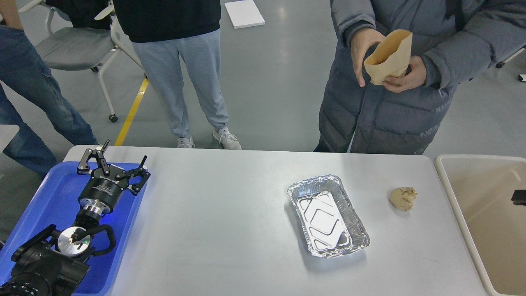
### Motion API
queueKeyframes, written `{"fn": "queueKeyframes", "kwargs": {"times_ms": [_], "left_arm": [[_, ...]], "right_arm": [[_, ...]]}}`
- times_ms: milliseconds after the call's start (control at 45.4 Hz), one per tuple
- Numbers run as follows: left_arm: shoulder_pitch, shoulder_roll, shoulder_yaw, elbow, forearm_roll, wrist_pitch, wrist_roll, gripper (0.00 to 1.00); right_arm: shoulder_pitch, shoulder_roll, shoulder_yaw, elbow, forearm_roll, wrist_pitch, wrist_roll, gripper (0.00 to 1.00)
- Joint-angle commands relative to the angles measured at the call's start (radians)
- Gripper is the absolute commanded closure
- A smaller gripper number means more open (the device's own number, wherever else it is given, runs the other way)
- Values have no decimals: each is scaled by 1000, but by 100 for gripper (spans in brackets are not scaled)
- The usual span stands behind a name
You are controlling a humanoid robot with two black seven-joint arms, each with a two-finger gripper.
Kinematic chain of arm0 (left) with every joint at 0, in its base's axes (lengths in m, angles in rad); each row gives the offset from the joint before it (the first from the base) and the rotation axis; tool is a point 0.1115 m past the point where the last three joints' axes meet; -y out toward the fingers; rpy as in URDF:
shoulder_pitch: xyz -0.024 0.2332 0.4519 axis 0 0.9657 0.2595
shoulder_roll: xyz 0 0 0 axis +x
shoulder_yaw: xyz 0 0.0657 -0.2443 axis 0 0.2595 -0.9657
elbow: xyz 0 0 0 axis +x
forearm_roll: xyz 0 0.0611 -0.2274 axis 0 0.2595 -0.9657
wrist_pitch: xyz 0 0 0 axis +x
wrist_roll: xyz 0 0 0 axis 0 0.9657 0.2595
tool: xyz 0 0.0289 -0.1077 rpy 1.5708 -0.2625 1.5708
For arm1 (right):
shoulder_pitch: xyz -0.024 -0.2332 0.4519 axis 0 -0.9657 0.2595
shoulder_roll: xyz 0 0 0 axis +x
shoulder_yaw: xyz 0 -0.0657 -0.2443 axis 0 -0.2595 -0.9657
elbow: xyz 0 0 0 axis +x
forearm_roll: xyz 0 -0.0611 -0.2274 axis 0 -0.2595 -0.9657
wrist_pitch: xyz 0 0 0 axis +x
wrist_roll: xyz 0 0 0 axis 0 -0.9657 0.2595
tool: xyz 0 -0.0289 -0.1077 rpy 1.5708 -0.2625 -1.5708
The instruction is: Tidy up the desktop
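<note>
The desktop [226, 213] is a large pale grey tabletop. On it an empty foil tray [326, 216] lies right of centre, and a crumpled brown paper ball [403, 198] lies to its right. My left gripper [125, 150] is open and empty, above the far end of the blue tray [49, 197] at the table's left. Of my right arm only a small black part [518, 197] shows at the right edge, over the beige bin [446, 181]; its fingers cannot be told apart.
A person in a grey coat stands at the far edge holding a brown paper bag [390, 55] in both hands. Two more people and a wheeled chair [78, 47] stand behind the table's left.
</note>
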Motion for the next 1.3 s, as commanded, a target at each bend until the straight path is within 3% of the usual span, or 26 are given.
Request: {"fn": "queueKeyframes", "kwargs": {"times_ms": [0, 331, 463, 859, 1278], "left_arm": [[0, -1, 0, 0, 0, 0, -1, 0], [0, 1, 0, 0, 0, 0, 1, 0], [0, -1, 0, 0, 0, 0, 1, 0], [0, 1, 0, 0, 0, 0, 1, 0], [0, 1, 0, 0, 0, 0, 1, 0]], "right_arm": [[147, -106, 6, 133, -1, 7, 0, 0], [510, -236, -106, 350, -32, 68, 0, 0], [681, -235, -218, 357, -32, 114, 0, 1], [889, -218, -228, 383, -34, 205, 1, 0], [1175, -146, -353, 449, -60, 377, -2, 0]]}}
